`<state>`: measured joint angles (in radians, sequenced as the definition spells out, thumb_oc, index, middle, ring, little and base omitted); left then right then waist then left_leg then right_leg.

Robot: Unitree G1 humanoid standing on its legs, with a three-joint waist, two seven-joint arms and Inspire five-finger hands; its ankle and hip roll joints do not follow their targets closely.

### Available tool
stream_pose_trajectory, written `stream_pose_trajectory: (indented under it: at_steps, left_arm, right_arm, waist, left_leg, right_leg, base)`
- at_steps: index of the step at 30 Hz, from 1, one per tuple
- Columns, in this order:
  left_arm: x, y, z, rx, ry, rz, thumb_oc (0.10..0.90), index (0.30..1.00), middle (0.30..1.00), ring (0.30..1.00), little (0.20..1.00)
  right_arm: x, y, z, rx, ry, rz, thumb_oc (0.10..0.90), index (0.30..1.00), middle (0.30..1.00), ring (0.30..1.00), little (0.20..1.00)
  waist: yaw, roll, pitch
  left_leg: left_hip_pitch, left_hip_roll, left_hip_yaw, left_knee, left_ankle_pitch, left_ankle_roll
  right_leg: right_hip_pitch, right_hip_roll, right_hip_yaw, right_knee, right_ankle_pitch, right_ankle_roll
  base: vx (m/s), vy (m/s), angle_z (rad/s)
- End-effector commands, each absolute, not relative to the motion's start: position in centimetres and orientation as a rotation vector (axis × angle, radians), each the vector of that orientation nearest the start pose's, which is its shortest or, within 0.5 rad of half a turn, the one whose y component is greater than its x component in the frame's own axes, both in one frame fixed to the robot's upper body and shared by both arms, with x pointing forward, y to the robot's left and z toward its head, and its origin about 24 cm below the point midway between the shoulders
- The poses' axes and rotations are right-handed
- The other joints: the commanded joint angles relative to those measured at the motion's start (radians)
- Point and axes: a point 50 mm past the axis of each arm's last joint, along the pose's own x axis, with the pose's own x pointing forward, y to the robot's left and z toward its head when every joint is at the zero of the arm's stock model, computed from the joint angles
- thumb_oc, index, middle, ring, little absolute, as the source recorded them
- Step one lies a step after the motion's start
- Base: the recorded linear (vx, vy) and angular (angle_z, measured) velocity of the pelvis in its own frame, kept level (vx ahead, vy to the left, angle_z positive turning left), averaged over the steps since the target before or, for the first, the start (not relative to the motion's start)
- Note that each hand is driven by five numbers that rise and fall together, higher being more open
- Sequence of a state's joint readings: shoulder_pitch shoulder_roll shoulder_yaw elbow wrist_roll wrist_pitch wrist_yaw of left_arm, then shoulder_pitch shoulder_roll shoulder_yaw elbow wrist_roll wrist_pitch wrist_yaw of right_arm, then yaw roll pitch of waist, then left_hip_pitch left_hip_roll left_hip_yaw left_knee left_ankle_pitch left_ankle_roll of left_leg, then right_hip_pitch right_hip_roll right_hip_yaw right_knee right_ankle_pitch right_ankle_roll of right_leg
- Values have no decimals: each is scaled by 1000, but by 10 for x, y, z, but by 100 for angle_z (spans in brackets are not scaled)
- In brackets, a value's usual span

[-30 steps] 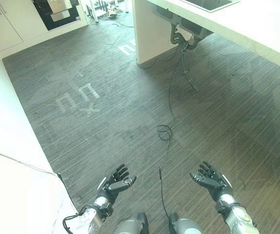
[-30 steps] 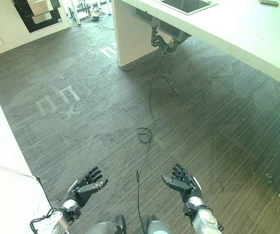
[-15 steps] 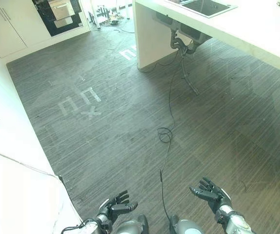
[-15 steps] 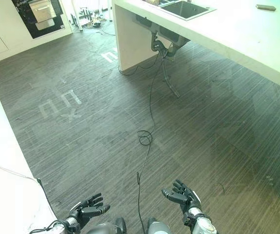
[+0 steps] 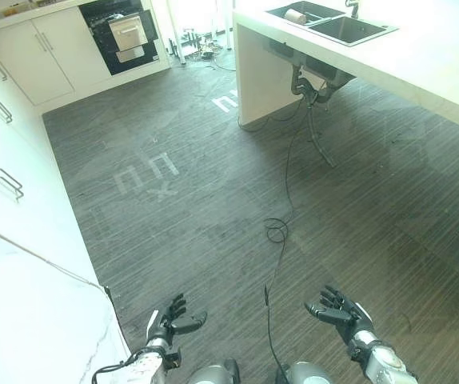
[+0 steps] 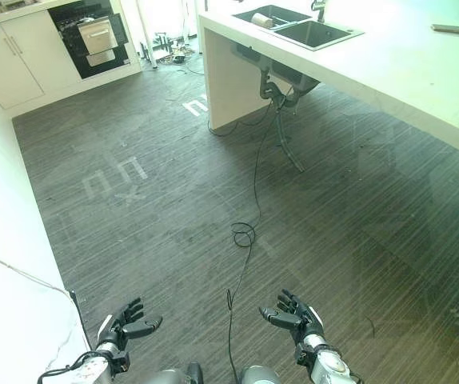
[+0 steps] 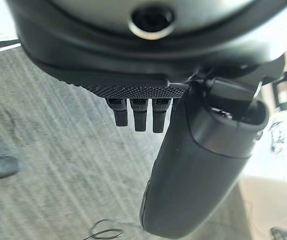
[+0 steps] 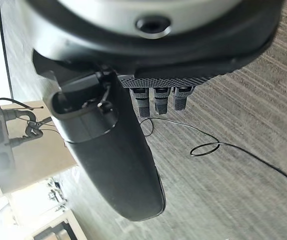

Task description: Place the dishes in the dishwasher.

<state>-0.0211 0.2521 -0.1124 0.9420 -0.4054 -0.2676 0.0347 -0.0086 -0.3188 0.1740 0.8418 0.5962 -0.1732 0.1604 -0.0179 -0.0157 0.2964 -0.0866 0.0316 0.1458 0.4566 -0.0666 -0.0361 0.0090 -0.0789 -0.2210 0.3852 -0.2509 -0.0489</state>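
Observation:
My left hand and my right hand hang low over the dark wood floor, both open with fingers spread and nothing in them. In the left wrist view the straight fingers and thumb hold nothing. The right wrist view shows the same, fingers straight over bare floor. A pale cup-like dish lies in the sink of the white island counter at the far right. A dark appliance with its front open stands in the far cabinets.
White cabinets with handles run along the left. The island counter closes off the right, with pipes under the sink. White tape marks lie on the floor. A small flat object lies on the counter.
The whole picture has shifted, bringing more of the far cabinets, appliance and sink into sight. Both hands have dropped lower in the picture and stay open and empty.

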Motion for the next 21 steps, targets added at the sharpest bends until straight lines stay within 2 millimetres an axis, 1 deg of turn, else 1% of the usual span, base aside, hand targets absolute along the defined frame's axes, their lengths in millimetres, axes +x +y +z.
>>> stream_pose_trajectory:
  at_steps: [1, 3, 4, 5, 6, 7, 8, 9, 11, 12, 13, 14, 15, 17, 18, 19, 20, 21]
  left_arm:
    - [205, 220, -86, -13, 428, 172, 800, 900, 900, 900, 900]
    - [204, 220, -87, -16, 427, 167, 800, 900, 900, 900, 900]
    - [203, 219, -87, -21, 430, 163, 800, 900, 900, 900, 900]
    - [204, 219, -87, -24, 432, 158, 800, 900, 900, 900, 900]
    - [204, 218, -87, -29, 434, 155, 800, 900, 900, 900, 900]
    - [204, 217, -87, -39, 437, 140, 800, 900, 900, 900, 900]
    - [204, 215, -87, -41, 440, 120, 800, 900, 900, 900, 900]
    - [201, 216, -87, -33, 440, 110, 800, 900, 900, 900, 900]
    - [199, 217, -88, -24, 444, 105, 800, 900, 900, 900, 900]
    - [199, 220, -88, -7, 450, 102, 800, 900, 900, 900, 900]
    - [199, 221, -88, -1, 452, 99, 800, 900, 900, 900, 900]
    - [199, 223, -87, 18, 452, 92, 800, 900, 900, 900, 900]
    - [201, 222, -86, 30, 449, 82, 800, 900, 900, 900, 900]
    - [204, 222, -83, 55, 437, 68, 800, 900, 900, 900, 900]
    - [204, 222, -83, 58, 437, 67, 800, 900, 900, 900, 900]
    - [206, 222, -82, 61, 436, 74, 800, 900, 900, 900, 900]
    - [207, 222, -81, 52, 435, 83, 800, 900, 900, 900, 900]
    - [208, 220, -81, 42, 430, 90, 800, 900, 900, 900, 900]
  right_arm:
    - [212, -253, -69, 129, 413, -76, 800, 900, 900, 900, 900]
    - [212, -252, -68, 124, 409, -77, 800, 900, 900, 900, 900]
    - [212, -252, -68, 120, 407, -81, 800, 900, 900, 900, 900]
    - [212, -252, -68, 117, 408, -84, 800, 900, 900, 900, 900]
    - [211, -252, -68, 113, 410, -86, 800, 900, 900, 900, 900]
    - [209, -253, -68, 101, 416, -90, 800, 900, 900, 900, 900]
    - [206, -254, -68, 98, 418, -99, 800, 900, 900, 900, 900]
    - [206, -254, -67, 102, 411, -104, 800, 900, 900, 900, 900]
    - [205, -254, -67, 124, 405, -120, 800, 900, 900, 900, 900]
    - [204, -255, -68, 168, 395, -140, 800, 900, 900, 900, 900]
    - [203, -256, -68, 176, 391, -146, 800, 900, 900, 900, 900]
    - [202, -255, -68, 181, 385, -146, 800, 900, 900, 900, 900]
    - [203, -254, -67, 175, 377, -143, 800, 900, 900, 900, 900]
    - [204, -251, -66, 158, 363, -143, 800, 900, 900, 900, 900]
    - [203, -251, -66, 157, 363, -143, 800, 900, 900, 900, 900]
    - [203, -249, -66, 152, 361, -148, 800, 900, 900, 900, 900]
    - [203, -248, -66, 148, 360, -147, 800, 900, 900, 900, 900]
    - [204, -248, -66, 139, 356, -141, 800, 900, 900, 900, 900]
  waist:
    - [24, 2, 14]
    - [27, 3, 16]
    - [28, 5, 20]
    - [29, 12, 22]
    - [28, 15, 24]
    - [24, 25, 27]
    - [24, 28, 29]
    - [30, 28, 27]
    - [37, 24, 20]
    - [43, 20, 14]
    - [43, 19, 10]
    - [41, 15, -1]
    - [36, 12, -6]
    - [22, 10, -6]
    - [22, 9, -6]
    - [18, 15, -1]
    - [17, 23, 1]
    - [14, 30, 6]
  left_leg:
    - [22, -37, 4, -8, -122, 35]
    - [18, -32, 2, -53, -90, 23]
    - [3, -20, -2, -135, -21, -4]
    - [-29, -6, -7, -157, 15, -19]
    - [-53, 5, -9, -157, 28, -29]
    - [-100, 33, 3, -157, 44, -40]
    - [-111, 40, 20, -157, 30, -35]
    - [-95, 27, 21, -157, -22, -12]
    - [-77, 5, 15, -157, -63, 14]
    - [-60, -18, 2, -157, -99, 46]
    - [-51, -27, -2, -157, -113, 59]
    - [-34, -57, -11, -157, -142, 96]
    - [-25, -77, -15, -157, -158, 119]
    - [-8, -122, -27, -157, -188, 164]
    - [-6, -125, -28, -157, -189, 168]
    - [10, -145, -39, -157, -203, 190]
    - [20, -145, -39, -157, -209, 195]
    - [30, -143, -37, -157, -213, 196]
  right_leg:
    - [84, 44, 24, -85, -56, 11]
    - [91, 47, 25, -85, -63, 11]
    - [101, 51, 24, -85, -73, 11]
    - [106, 59, 22, -85, -76, 8]
    - [111, 62, 20, -85, -80, 6]
    - [120, 66, 5, -85, -85, 1]
    - [137, 60, -11, -85, -95, -1]
    - [154, 52, -13, -85, -102, 7]
    - [172, 42, -12, -85, -109, 20]
    - [204, 35, -20, -85, -110, 29]
    - [216, 34, -24, -80, -106, 33]
    - [201, 12, -29, 32, -60, 63]
    - [176, -6, -26, 125, -8, 92]
    - [86, -36, 2, 362, 119, 162]
    - [76, -39, 5, 392, 130, 168]
    - [4, -61, 10, 549, 194, 188]
    - [-33, -77, 0, 592, 192, 175]
    - [-65, -80, -12, 600, 174, 162]
  base:
    - [167, -1, 1]
    - [163, 47, -16]
    - [243, 101, -16]
    - [275, 118, -6]
    - [329, 168, -3]
    - [464, 271, -3]
    - [611, 413, 4]
    - [533, 408, 4]
    - [389, 319, -12]
    - [388, 291, -23]
    - [480, 387, -11]
    - [368, 351, -4]
    - [341, 388, -5]
    - [218, 283, 1]
    - [234, 276, 32]
    - [230, 246, 45]
    - [307, 277, 24]
    - [344, 126, -13]
